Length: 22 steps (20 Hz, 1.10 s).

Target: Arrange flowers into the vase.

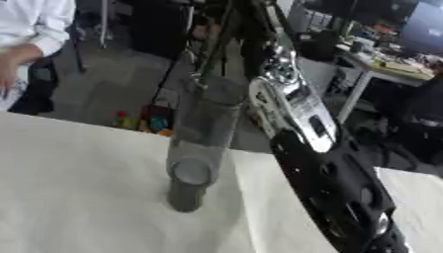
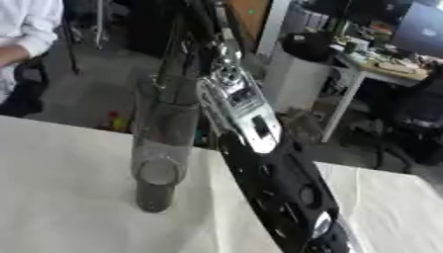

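Fingers' state impossible to tell; clear vase upright on white table, stems inside

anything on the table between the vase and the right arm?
Nothing: only bare white tablecloth lies between the glass vase and the black right arm, clearest in the left eye view. Higher up, the arm overlaps the vase's rim, so no gap shows.

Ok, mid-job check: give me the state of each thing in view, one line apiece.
vase: clear glass, upright on the table, dark stems rising from its mouth.
stems: in the vase, leaning toward the upper right; no blooms visible.
right arm: reaches up across the view beside the vase; its hand is not visible.
left hand: not in view.
table: covered in white cloth, vase standing on it.
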Motion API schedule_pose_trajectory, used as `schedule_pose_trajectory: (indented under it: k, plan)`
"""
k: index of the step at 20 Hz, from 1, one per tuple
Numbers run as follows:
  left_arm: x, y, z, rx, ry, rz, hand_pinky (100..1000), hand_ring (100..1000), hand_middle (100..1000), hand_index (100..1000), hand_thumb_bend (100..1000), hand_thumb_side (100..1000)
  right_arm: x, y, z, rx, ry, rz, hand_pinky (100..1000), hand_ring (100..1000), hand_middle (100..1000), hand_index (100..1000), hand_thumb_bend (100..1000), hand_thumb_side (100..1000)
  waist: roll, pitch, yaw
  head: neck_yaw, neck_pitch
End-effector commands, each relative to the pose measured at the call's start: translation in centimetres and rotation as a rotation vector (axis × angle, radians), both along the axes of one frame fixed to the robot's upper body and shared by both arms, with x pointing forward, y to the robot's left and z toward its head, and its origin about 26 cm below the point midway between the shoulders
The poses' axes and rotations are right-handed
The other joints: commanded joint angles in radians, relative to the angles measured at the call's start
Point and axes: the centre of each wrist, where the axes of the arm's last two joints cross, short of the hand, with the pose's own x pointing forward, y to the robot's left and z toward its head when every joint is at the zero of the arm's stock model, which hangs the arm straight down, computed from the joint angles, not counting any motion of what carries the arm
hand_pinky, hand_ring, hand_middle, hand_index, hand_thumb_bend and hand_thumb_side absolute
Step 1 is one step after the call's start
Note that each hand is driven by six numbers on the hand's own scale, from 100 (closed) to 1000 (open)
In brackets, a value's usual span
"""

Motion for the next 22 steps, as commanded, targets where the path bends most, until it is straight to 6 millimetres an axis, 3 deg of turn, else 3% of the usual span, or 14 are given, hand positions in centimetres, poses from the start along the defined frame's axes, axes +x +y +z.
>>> schedule_pose_trajectory:
  k: [1, 11, 22]
  plan:
    - [-0.46, 0.08, 0.77, 0.004, -0.031, -0.002, 812, 910, 769, 885, 100, 1000, -1.24, -0.55, 1.25, -0.006, -0.063, -0.017, 834, 637, 545, 716, 100, 630, 0.011, -0.036, -0.002, 0.002, -0.002]
    - [-0.47, 0.15, 0.76, 0.006, -0.030, -0.001, 811, 908, 766, 881, 100, 1000, -1.01, -0.79, 0.90, -0.048, -0.036, -0.054, 837, 638, 547, 708, 100, 587, 0.013, -0.044, -0.006, 0.003, -0.001]
    - [-0.46, 0.23, 0.65, 0.003, -0.025, 0.002, 810, 907, 764, 879, 100, 1000, -1.64, -1.17, 0.83, -0.267, 0.041, -0.137, 872, 677, 595, 766, 100, 547, 0.016, -0.053, -0.020, 0.009, 0.012]
